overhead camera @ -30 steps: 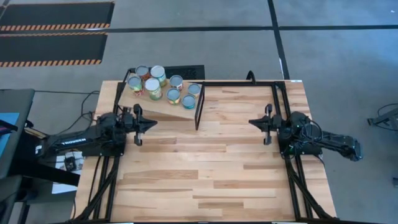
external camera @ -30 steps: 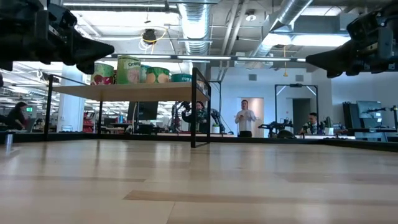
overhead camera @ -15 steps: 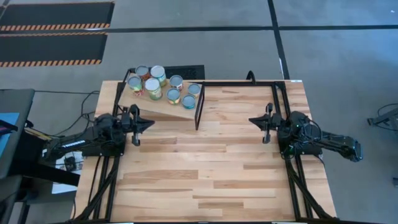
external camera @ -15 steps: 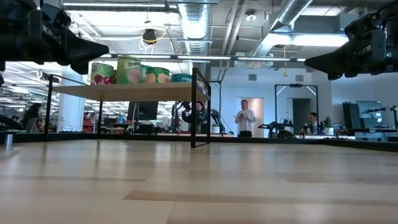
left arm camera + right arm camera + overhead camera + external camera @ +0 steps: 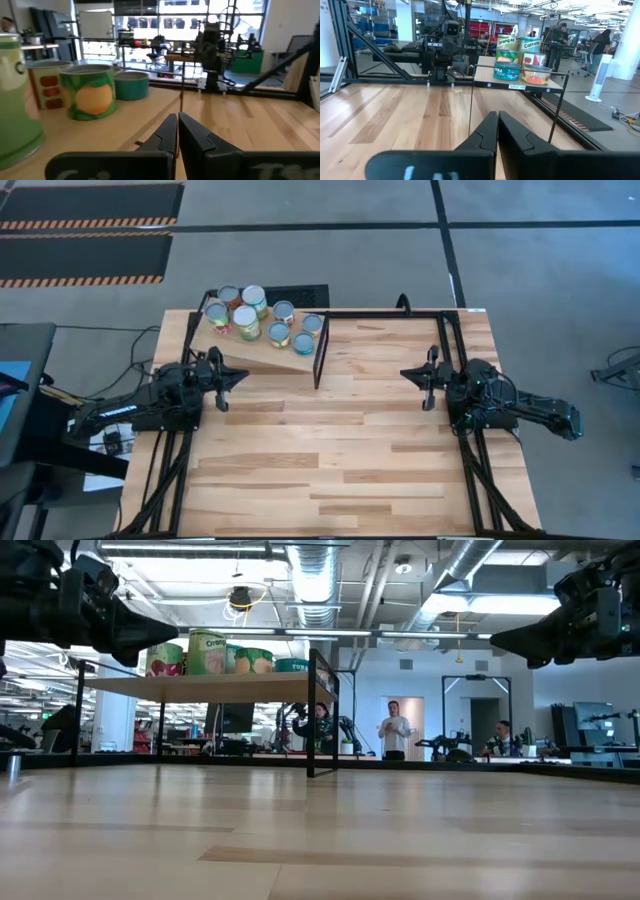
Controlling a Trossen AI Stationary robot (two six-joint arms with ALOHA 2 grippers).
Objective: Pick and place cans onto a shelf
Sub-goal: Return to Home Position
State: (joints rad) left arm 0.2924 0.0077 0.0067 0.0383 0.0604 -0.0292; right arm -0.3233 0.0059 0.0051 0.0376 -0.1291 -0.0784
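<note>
Several cans [image 5: 258, 315] stand in a cluster on the level light-wood shelf [image 5: 270, 360] at the table's far left. In the low view the cans [image 5: 207, 652] stand on the raised board [image 5: 200, 687]. My left gripper [image 5: 243, 375] is shut and empty, in the air just near of the shelf's front edge. Its wrist view shows its fingers [image 5: 177, 135] closed and a green can with an orange picture [image 5: 90, 92] close by. My right gripper [image 5: 404, 373] is shut and empty, in the air at the table's right. Its wrist view [image 5: 497, 130] looks toward the cans [image 5: 520, 59].
The shelf's thin black post [image 5: 320, 350] stands near the table's middle. A black rail [image 5: 390, 313] runs along the far edge. The planked tabletop [image 5: 330, 450] lies between and in front of the arms. People stand in the room behind [image 5: 396, 730].
My left gripper has drawn back a little toward the table's left edge, staying shut. The cans and my right gripper have kept still.
</note>
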